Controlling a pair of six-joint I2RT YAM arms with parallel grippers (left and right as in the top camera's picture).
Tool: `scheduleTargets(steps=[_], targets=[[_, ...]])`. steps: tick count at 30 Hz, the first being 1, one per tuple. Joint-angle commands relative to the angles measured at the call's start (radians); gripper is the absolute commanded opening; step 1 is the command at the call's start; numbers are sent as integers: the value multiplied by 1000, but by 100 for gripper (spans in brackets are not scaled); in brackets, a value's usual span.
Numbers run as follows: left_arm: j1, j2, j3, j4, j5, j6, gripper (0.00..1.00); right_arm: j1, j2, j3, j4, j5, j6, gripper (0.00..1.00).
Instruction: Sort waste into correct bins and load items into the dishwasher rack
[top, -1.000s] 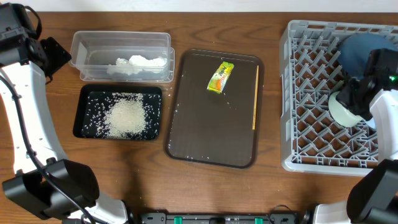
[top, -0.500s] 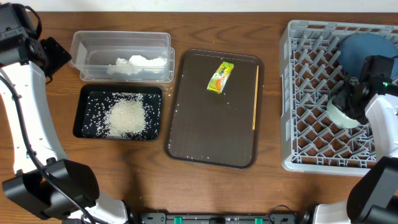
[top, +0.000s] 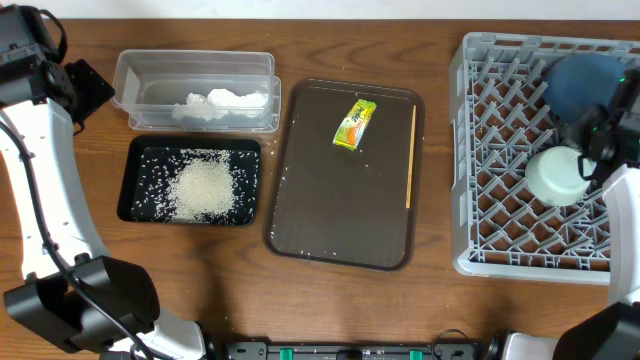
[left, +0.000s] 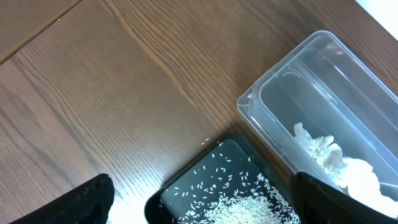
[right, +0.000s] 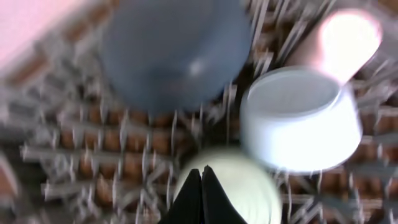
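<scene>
Two kinds of waste look sorted in the overhead view: the tissue (top: 225, 100) lies in the tub (top: 195, 58) and the rice (top: 205, 188) is heaped in the black tray (top: 140, 205). The wrapper (top: 354, 123) and the stick (top: 411, 155) lie on the brown tray (top: 340, 220), not yet dealt with. In the rack (top: 500, 150) the plate (top: 585, 85) and mint bowl (top: 557, 176) show beside the right arm. From the left wrist, the left claw (left: 202, 186) stands wide apart and empty above the table (left: 93, 74), near where tub and black tray meet. From the right wrist, blurred, the right claw (right: 202, 199) has its fingers pressed together on nothing, tips over the mint bowl, with the plate, blue bowl (right: 301, 118) and cup (right: 345, 37) all among the pegs. By my reading, only the wrapper and stick are left.
</scene>
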Motion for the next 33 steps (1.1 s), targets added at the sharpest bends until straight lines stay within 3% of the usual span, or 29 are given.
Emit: scheduleTargets(steps=[1, 13, 33], targets=[[3, -3, 3, -2, -12, -2, 93, -46, 18, 13, 51, 92, -29, 1], [3, -3, 3, -2, -12, -2, 92, -195, 193, 13, 180, 92, -42, 1], [3, -3, 3, -2, -12, -2, 93, -220, 222, 13, -16, 62, -41, 1]])
